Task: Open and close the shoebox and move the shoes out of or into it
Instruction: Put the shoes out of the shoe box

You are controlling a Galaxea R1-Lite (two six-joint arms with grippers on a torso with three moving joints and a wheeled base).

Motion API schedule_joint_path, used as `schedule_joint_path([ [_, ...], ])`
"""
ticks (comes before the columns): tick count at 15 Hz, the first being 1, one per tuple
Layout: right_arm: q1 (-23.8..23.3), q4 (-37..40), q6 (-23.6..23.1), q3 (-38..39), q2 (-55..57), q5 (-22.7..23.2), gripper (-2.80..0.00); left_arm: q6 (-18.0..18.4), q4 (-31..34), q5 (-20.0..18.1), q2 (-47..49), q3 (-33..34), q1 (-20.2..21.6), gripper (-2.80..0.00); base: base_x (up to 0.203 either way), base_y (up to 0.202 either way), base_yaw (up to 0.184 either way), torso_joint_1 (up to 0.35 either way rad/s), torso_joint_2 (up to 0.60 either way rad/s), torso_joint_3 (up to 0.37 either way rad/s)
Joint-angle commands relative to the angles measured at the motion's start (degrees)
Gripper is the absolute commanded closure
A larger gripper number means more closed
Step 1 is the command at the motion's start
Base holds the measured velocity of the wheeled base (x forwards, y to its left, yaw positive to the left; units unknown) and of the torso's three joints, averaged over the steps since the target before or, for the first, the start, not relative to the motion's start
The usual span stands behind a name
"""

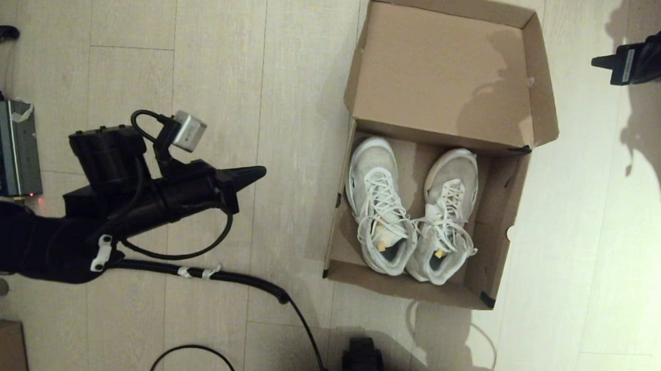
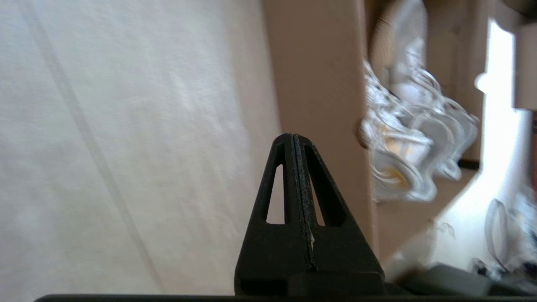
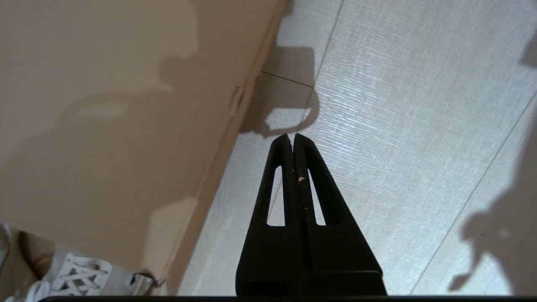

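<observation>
The shoes (image 1: 410,215) lie in the open shoebox (image 1: 509,200) at centre right; likely light, soft mesh — better gripped at the collar. Left claw (image 1: 260,172) and right claw (image 3: 292,140) are clenched, empty.

Left gripper (image 2: 293,138) closed, empty, over pale floor (image 2: 126,147); shoebox (image 2: 319,84) wall at 12 o'clock, shoes (image 2: 402,167) inside at 2 o'clock.

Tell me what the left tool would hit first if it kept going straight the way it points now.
Probably the near side wall of the open brown cardboard shoebox. The shut left tool points across the pale wood floor toward that wall, with the white mesh sneakers behind it. Its height is unclear, so it could pass over.
</observation>
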Motion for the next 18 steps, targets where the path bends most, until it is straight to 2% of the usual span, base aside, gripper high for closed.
schedule_joint_path([
  [1, 0.1, -4.87, 0.12, 4.11, -3.57, -0.14, 0.0, 0.04, -0.38, 0.77, -1.04, -0.24, 0.18, 0.0, 0.0, 0.0, 0.0, 0.0, 0.0, 0.0],
  [3, 0.12, -15.69, 0.36, 8.83, -4.01, -2.42, 0.0, 0.04, -0.38, 1.3, -1.33, -0.42, 0.36, 0.0, 0.0, 0.0, 0.0, 0.0, 0.0, 0.0],
  [4, 0.12, -17.08, 0.85, 9.51, -4.61, -2.96, 0.0, 0.04, -0.38, 1.3, -1.38, -0.63, 0.48, 0.0, 0.0, 0.0, 0.0, 0.0, 0.0, 0.0],
  [5, 0.14, -16.58, 2.08, 9.54, -5.78, -2.57, 0.0, 0.04, -0.36, 1.44, -1.29, -1.0, 0.68, 0.0, 0.0, 0.0, 0.0, 0.0, 0.0, 0.0],
  [6, 0.45, -14.18, 4.38, 9.62, -7.16, -1.83, 0.0, 0.12, -0.29, 2.18, -1.3, -1.21, 1.06, 0.0, 0.0, 0.0, 0.0, 0.0, 0.0, 0.0],
  [8, 2.02, -8.59, 6.13, 10.64, -10.64, -0.05, 0.0, 0.13, -0.29, 4.39, -1.86, -1.27, 2.46, 0.0, 0.0, 0.0, 0.0, 0.0, 0.0, 0.0],
  [9, 3.39, -5.3, 6.63, 11.1, -12.47, 2.94, 0.0, 0.22, -0.29, 4.6, -2.32, -1.23, 4.66, 0.0, 0.0, 0.0, 0.0, 0.0, 0.0, 0.0],
  [11, 8.77, -1.65, 9.32, 11.34, -14.71, 4.91, 0.0, 1.0, -0.12, 5.67, -2.83, -1.49, 9.27, 0.0, 0.0, 0.0, 0.0, 0.0, 0.0, 0.0],
  [13, 13.11, 1.74, 13.0, 11.76, -16.56, 5.01, 0.0, 4.05, 4.87, 14.61, -3.87, -6.07, 12.47, 0.0, 0.0, 0.0, 0.0, 0.0, 0.0, 0.0],
  [15, 13.04, 2.01, 13.15, 12.14, -16.5, 4.86, 0.0, 4.7, 14.09, 22.97, -10.15, -9.68, 13.83, 0.0, 0.0, 0.0, 0.0, 0.0, 0.0, 0.0],
  [16, 13.08, 2.2, 13.13, 12.93, -16.77, 4.86, 0.0, 3.8, 17.73, 25.63, -15.01, -9.21, 13.84, 0.0, 0.0, 0.0, 0.0, 0.0, 0.0, 0.0],
  [18, 13.3, 2.23, 12.87, 13.81, -17.8, 4.86, 0.0, 1.37, 22.83, 29.7, -27.77, -3.54, 12.16, 0.0, 0.0, 0.0, 0.0, 0.0, 0.0, 0.0],
])
